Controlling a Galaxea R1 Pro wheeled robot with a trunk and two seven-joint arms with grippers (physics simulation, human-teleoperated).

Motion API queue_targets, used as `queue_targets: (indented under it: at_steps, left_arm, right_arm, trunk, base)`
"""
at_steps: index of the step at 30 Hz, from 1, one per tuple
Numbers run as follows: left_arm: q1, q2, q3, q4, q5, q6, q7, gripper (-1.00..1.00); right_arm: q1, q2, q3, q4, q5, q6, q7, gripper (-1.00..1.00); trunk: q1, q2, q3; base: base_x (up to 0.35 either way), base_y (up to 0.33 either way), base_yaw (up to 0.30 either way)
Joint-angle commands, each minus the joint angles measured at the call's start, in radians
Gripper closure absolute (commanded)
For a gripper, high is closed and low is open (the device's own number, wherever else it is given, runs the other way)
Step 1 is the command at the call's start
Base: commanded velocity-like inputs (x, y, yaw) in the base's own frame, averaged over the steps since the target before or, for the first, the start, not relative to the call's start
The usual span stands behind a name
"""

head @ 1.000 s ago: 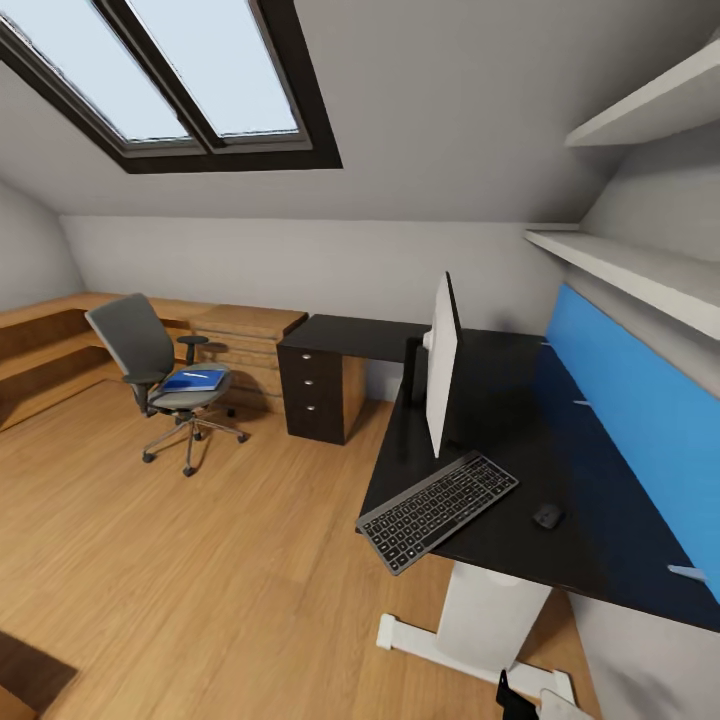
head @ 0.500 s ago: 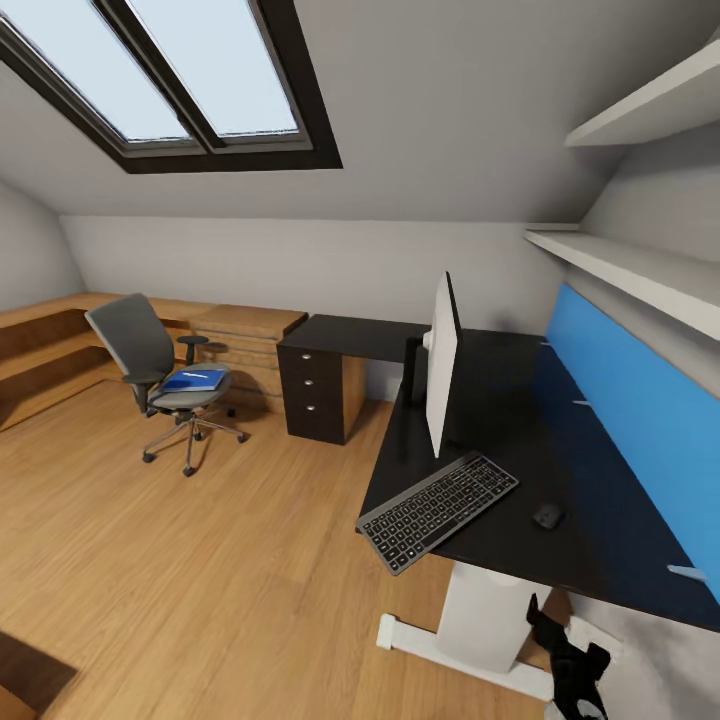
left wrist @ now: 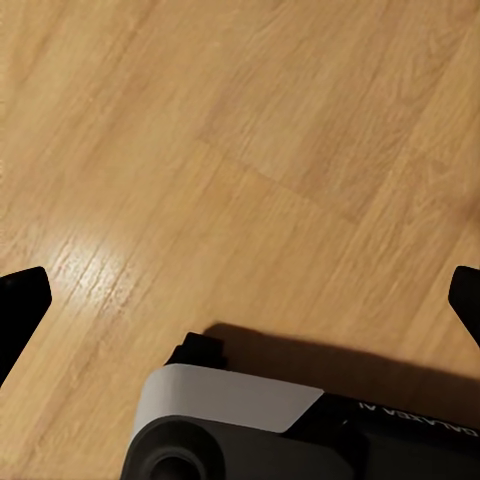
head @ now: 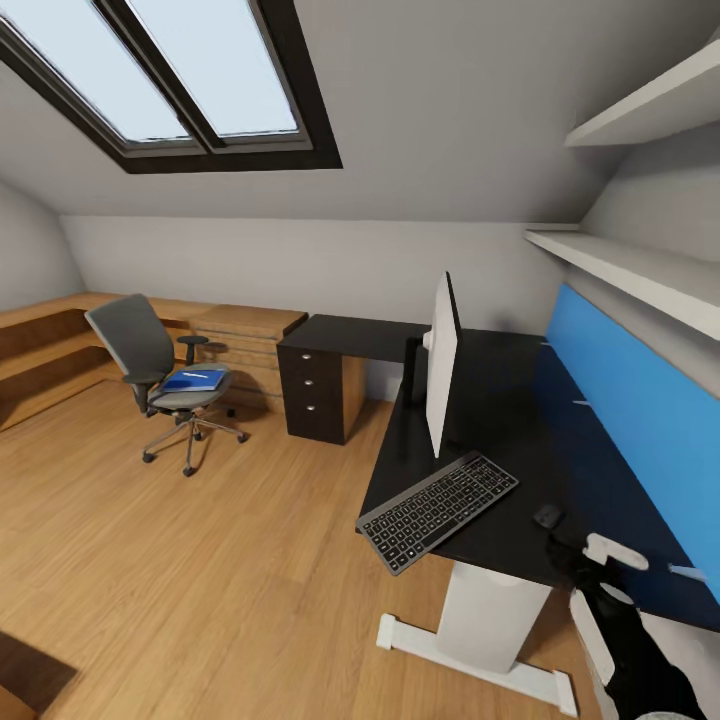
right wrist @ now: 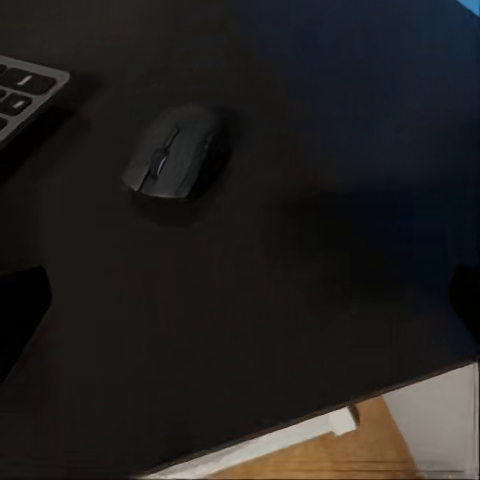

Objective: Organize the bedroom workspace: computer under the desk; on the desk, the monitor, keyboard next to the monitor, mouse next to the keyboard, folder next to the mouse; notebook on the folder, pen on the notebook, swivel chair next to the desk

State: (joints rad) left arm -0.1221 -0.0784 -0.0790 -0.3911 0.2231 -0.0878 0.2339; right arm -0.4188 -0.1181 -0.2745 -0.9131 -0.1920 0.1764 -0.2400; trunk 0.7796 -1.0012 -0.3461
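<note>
Right gripper (head: 580, 552) just beside mouse (head: 547, 516) on surface (head: 500, 450), fingers (right wrist: 20, 310) spread. Left fingers (left wrist: 20, 305) spread over floor (left wrist: 240, 150). Centre over mouse, descend straight, close gently; avoid nudging keyboard (head: 437, 510).

This is a home office set up in an attic room: grey walls slope up to a dark-framed skylight (head: 190, 80) over a light wood floor (head: 200, 580). A long black tabletop (head: 480, 420) carries a monitor (head: 441, 362), a keyboard (head: 437, 510) and a mouse (head: 547, 516), with a blue panel (head: 640, 420) and white shelves (head: 640, 270) on the wall behind. A grey swivel chair (head: 150, 370), a black drawer unit (head: 312, 392) and low wooden shelf units (head: 60, 340) complete the furnishing.
</note>
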Motion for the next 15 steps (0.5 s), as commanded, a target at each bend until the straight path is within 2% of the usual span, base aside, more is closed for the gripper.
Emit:
queue_targets:
  at_steps: [1, 3, 7, 8, 9, 11, 12, 15]
  left_arm:
    - [-0.001, 0.001, -0.008, 0.000, 0.010, -0.004, 0.007, -1.00]
    - [-0.001, 0.001, -0.008, 0.000, 0.010, -0.004, 0.009, -1.00]
    - [-0.001, 0.002, -0.007, 0.000, 0.010, -0.004, 0.009, -1.00]
    - [-0.001, 0.003, -0.007, 0.000, 0.010, -0.004, 0.010, -1.00]
    - [-0.001, 0.004, -0.007, -0.001, 0.010, -0.004, 0.010, -1.00]
    - [-0.001, 0.004, -0.007, -0.002, 0.010, -0.004, 0.010, -1.00]
    - [-0.001, 0.004, -0.007, -0.002, 0.010, -0.004, 0.010, -1.00]
    - [-0.001, 0.005, -0.007, -0.004, 0.010, -0.004, 0.010, -1.00]
  right_arm:
    - [-0.006, -0.002, 0.001, -0.009, -0.007, 0.037, -0.008, -1.00]
    - [-0.046, -0.005, 0.002, -0.013, -0.004, 0.116, -0.016, -1.00]
    - [-0.138, -0.008, 0.003, 0.046, -0.002, 0.186, -0.022, -1.00]
    - [-0.189, -0.012, 0.004, 0.111, 0.001, 0.206, -0.023, -1.00]
    - [-0.272, -0.033, 0.005, 0.250, 0.014, 0.218, -0.024, -1.00]
    - [-0.325, -0.051, 0.006, 0.353, 0.027, 0.209, -0.024, -1.00]
    - [-0.370, -0.065, 0.007, 0.447, 0.041, 0.178, -0.023, -1.00]
    - [-0.426, -0.080, 0.010, 0.563, 0.066, 0.086, -0.023, -1.00]
  trunk:
    - [0.000, -0.001, -0.001]
    - [0.000, -0.001, -0.001]
    - [0.000, -0.001, -0.001]
    - [0.000, -0.001, -0.001]
    - [0.000, -0.001, -0.001]
    - [0.000, -0.001, -0.001]
    - [0.000, -0.001, -0.001]
    - [0.000, -0.001, -0.001]
  base:
    - [0.000, 0.000, 0.000]
    - [0.000, 0.000, 0.000]
    - [0.000, 0.000, 0.000]
    - [0.000, 0.000, 0.000]
    - [0.000, 0.000, 0.000]
    - [0.000, 0.000, 0.000]
    - [0.000, 0.000, 0.000]
    - [0.000, 0.000, 0.000]
